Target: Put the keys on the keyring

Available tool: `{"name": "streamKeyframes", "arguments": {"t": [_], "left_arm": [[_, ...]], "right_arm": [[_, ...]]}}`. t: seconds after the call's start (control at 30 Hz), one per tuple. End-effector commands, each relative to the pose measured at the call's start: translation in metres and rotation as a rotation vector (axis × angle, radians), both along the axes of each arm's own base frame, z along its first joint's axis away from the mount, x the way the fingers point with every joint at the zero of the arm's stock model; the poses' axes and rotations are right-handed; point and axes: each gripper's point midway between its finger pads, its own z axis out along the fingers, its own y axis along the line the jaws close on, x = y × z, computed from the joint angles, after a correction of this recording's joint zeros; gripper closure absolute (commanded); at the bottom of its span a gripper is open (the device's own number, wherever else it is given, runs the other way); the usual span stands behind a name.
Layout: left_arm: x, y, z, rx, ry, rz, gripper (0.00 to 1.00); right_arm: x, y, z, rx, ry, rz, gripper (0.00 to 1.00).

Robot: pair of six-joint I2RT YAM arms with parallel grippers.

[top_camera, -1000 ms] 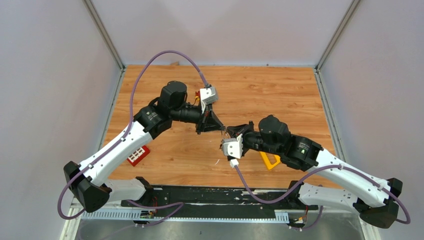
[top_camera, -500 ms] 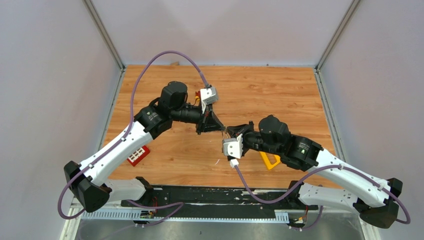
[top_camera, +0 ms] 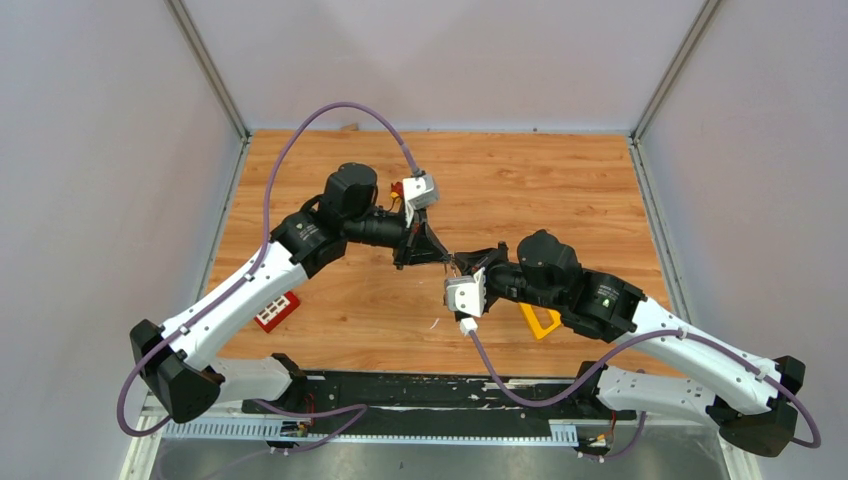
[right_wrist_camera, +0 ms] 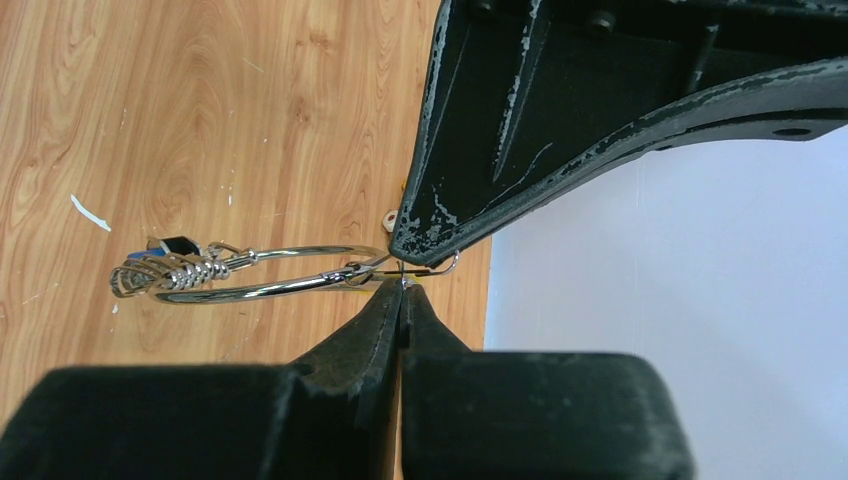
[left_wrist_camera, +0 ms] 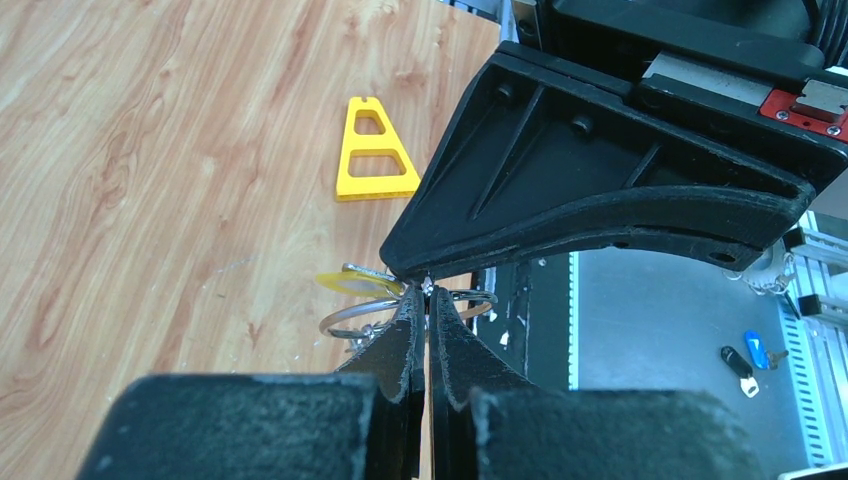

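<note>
I counted two grippers, the left gripper (left_wrist_camera: 428,305) and the right gripper (right_wrist_camera: 401,295), one keyring (right_wrist_camera: 260,291), one yellow triangle (left_wrist_camera: 377,186) and one red block (top_camera: 277,311). The bunched keys (right_wrist_camera: 165,272) were too tangled to count.

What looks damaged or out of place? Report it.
One finger of the left gripper is scuffed, its black surface worn to pale scratches near the tip. White flecks lie on the table.

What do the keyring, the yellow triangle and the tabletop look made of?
The keyring looks like thin metal wire, polished silver, with bright mirror-like glints. The yellow triangle is probably moulded plastic: even matte colour, clean cut-outs. The tabletop is wood or a wood-look laminate, with visible grain and low sheen; which one cannot be told.
</note>
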Motion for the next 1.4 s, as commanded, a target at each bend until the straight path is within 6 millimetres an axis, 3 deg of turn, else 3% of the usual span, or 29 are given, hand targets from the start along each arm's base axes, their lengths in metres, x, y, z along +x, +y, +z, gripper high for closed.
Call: {"name": "streamKeyframes", "arguments": {"t": [0.0, 0.8, 1.37], "left_arm": [[0.009, -0.003, 0.006, -0.019, -0.023, 0.027, 1.00], [0.016, -0.004, 0.003, -0.002, -0.017, 0.057, 1.00], [-0.014, 0.013, 0.008, -0.021, -0.136, -0.076, 1.00]], "right_arm": [[-0.006, 0.004, 0.021, 0.065, -0.019, 0.023, 1.00], [-0.009, 0.005, 0.020, 0.065, -0.011, 0.040, 1.00], [0.005, -0.008, 0.026, 0.060, -0.086, -0.044, 1.00]]}}
